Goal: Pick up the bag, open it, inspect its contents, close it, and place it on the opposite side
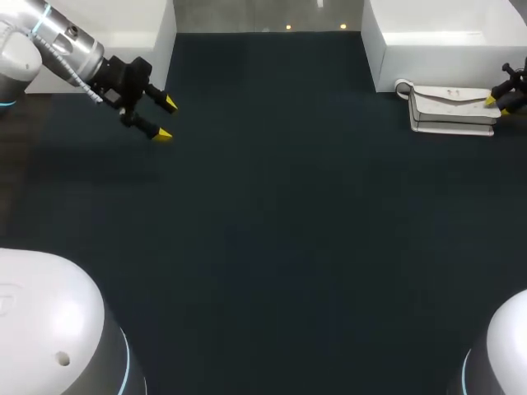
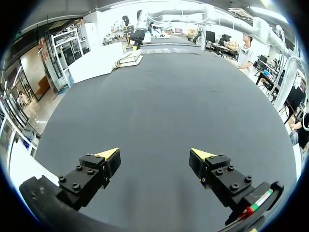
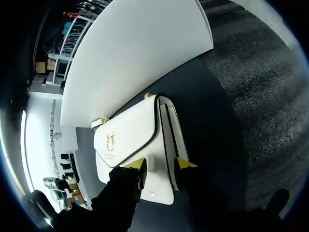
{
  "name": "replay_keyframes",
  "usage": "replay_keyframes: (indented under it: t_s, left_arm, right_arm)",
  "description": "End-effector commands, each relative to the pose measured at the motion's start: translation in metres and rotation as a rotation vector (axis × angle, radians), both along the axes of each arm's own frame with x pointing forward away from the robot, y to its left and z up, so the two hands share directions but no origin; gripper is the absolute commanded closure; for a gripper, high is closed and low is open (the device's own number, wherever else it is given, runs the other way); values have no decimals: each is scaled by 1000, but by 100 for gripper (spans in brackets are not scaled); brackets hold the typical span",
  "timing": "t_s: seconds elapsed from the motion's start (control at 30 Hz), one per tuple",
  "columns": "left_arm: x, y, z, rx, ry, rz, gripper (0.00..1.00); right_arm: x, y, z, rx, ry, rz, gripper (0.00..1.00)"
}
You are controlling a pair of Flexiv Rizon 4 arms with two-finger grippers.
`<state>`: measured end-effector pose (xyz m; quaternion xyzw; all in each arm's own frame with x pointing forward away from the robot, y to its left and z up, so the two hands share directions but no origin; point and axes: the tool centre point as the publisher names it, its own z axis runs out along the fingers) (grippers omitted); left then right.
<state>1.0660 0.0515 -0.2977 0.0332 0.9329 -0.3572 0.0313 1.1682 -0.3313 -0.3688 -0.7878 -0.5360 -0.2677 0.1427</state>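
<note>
A white bag with a flap and a small gold clasp lies flat at the back right of the dark table, against a white box. My right gripper is at its right end. In the right wrist view the bag end sits between the two yellow tips, one on the flap face and one on the back panel, so the gripper is shut on it. My left gripper hangs open above the back left of the table with nothing between its fingers. From there the bag shows far across the table.
A white box stands at the back right just behind the bag, and another white box at the back left behind the left arm. My arms' white bases fill the front corners. The dark table top lies between.
</note>
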Motion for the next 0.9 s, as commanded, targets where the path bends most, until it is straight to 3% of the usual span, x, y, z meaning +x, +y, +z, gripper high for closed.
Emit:
replay_keyframes:
  t_s: [0.03,0.2,0.5,0.9]
  left_arm:
    - [1,0,-1,-4,0,-2,0]
    - [1,0,-1,-4,0,-2,0]
    - [1,0,-1,-4,0,-2,0]
    - [1,0,-1,-4,0,-2,0]
  right_arm:
    - [6,-4,-2,59,124,99,83]
    - [3,-3,0,69,118,100,100]
    - [-8,23,6,120,78,169,100]
    - [-31,86,17,197,15,243,100]
